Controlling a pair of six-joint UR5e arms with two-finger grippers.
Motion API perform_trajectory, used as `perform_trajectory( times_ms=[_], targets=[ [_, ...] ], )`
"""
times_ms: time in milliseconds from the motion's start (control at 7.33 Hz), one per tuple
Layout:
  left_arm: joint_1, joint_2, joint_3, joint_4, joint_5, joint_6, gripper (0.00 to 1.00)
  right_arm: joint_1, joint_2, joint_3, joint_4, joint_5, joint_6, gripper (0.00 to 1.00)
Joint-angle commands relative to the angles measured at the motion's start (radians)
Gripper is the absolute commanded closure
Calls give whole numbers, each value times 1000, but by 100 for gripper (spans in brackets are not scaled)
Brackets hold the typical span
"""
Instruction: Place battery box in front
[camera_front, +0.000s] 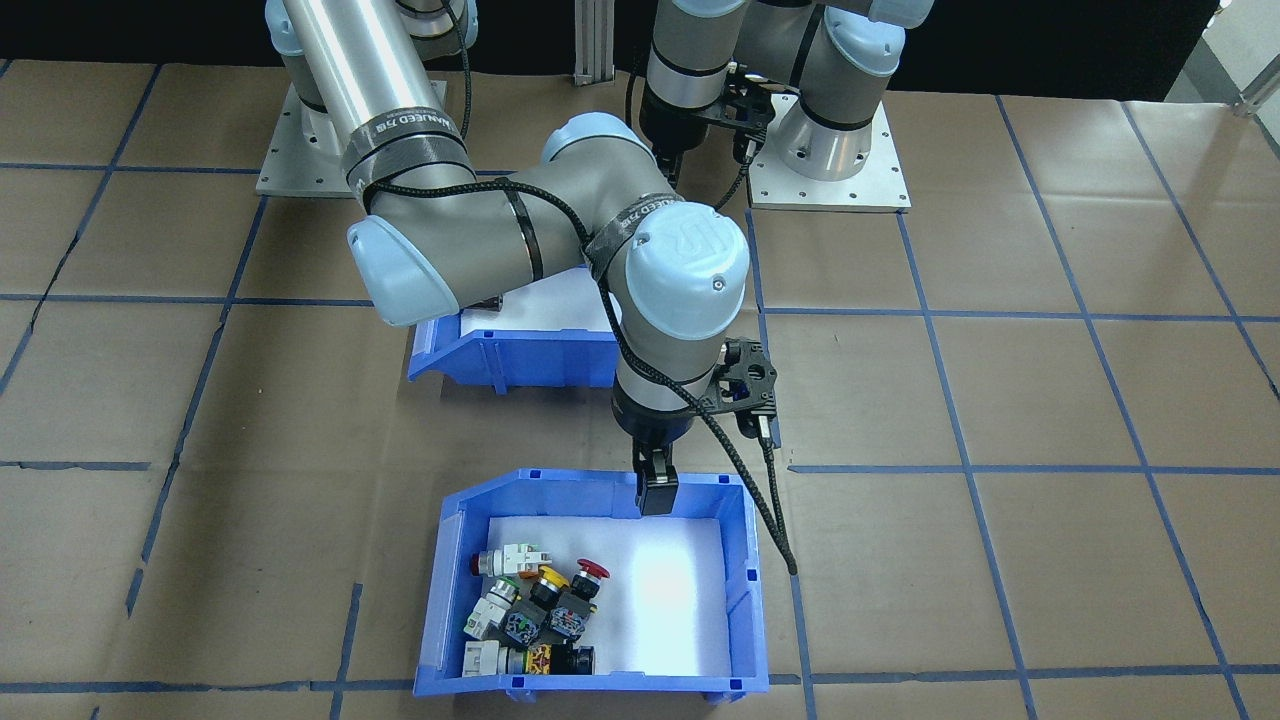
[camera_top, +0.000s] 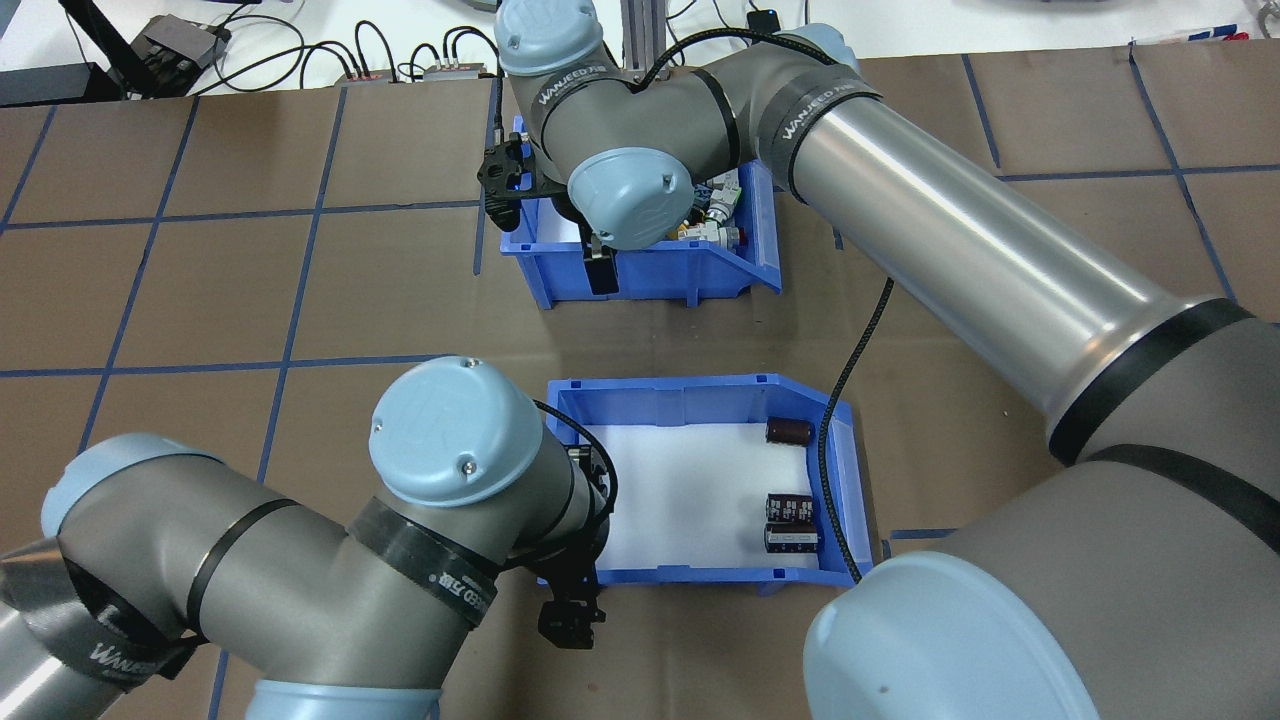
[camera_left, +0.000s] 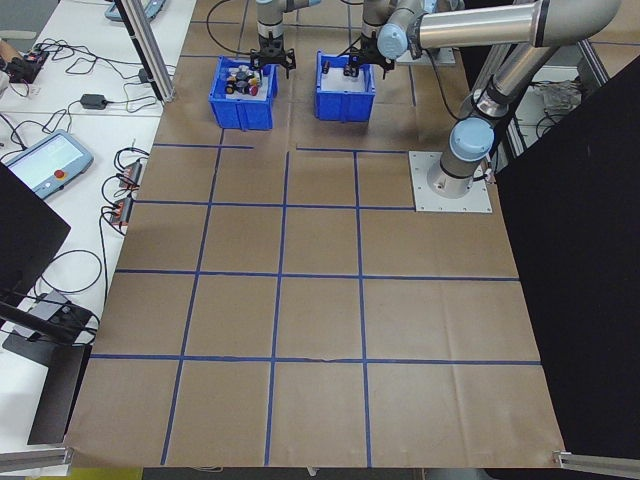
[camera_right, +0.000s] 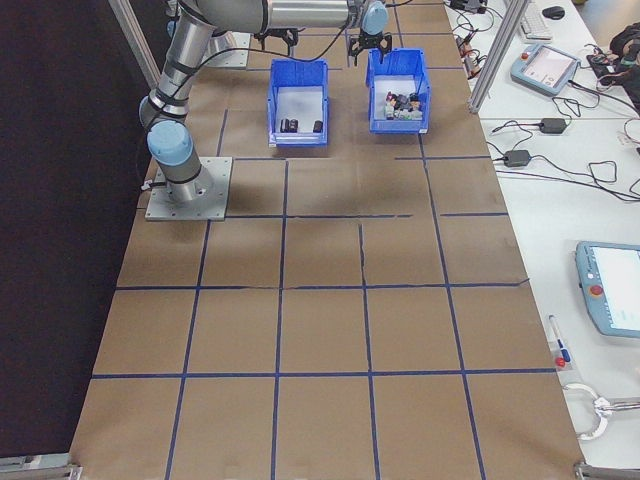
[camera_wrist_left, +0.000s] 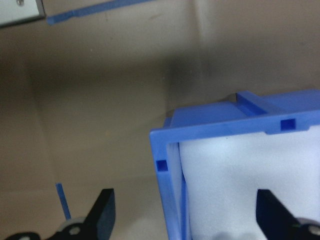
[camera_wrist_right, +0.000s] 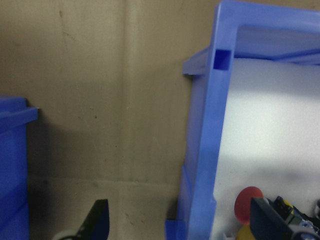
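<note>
On the table (camera_top: 200, 300), bins: two blue bins are standing well apart, both with their sloped cut-away ends turned toward the robot's right.
Battery box (camera_top: 700, 385): it is sitting in the near row, close to the robot's bases, with the other bin on the far side of it.
Cells (camera_top: 790, 505): three dark brown cylinders are lying on the white floor at the box's right end, two close together and one apart.
Switch bin (camera_top: 650, 275): it is holding a heap of coloured push-button switches (camera_front: 530, 610), too tangled to count surely.
Arms: two are reaching in, one to each bin.
Left gripper (camera_wrist_left: 187, 220): it is hanging released, fingers spread wide and straddling the near wall of the battery box, gripping nothing.
Right gripper (camera_front: 655, 490): it is also hanging unclenched, fingers spread either side of the near wall of the switch bin.
Views compared: the overhead view is showing the cells, while in the front-facing view the right arm's elbow is covering most of the battery box. Only the wrist views are showing the gap between fingers and bin walls.
Surface: brown paper is covering the table, and blue tape lines (camera_left: 285, 280) are dividing it into squares; two metal base plates (camera_front: 850, 190) are carrying the arms.
Room: white benches with cables and teach pendants (camera_right: 615, 290) are lying along the far side, and a black screen (camera_left: 570, 250) is standing behind the robot.
</note>
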Motion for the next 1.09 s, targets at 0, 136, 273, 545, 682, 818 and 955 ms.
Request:
perform_trajectory(
  times_ms=[0, 136, 273, 545, 682, 818, 955],
  targets=[
    [-44, -19, -30, 65, -21, -111, 1, -8, 36, 4, -66, 0, -1, 9],
    [-65, -44, -52, 133, -20, -119, 1, -8, 57, 4, -74, -1, -4, 28],
    [-69, -74, -55, 198, -20, -161, 1, -12, 50, 1, -73, -11, -7, 49],
    [-96, -108, -55, 232, -23, -173, 1, -14, 33, -6, -70, -60, -13, 83],
    [-111, -128, -55, 234, -21, -173, 1, -14, 27, -8, -68, -61, -16, 95],
    [-125, -148, -53, 232, -15, -173, 1, -16, 24, -14, -68, -61, -18, 99],
    [-128, -157, -53, 231, -9, -172, 1, -22, 2, -19, -61, -61, -18, 100]
  ],
)
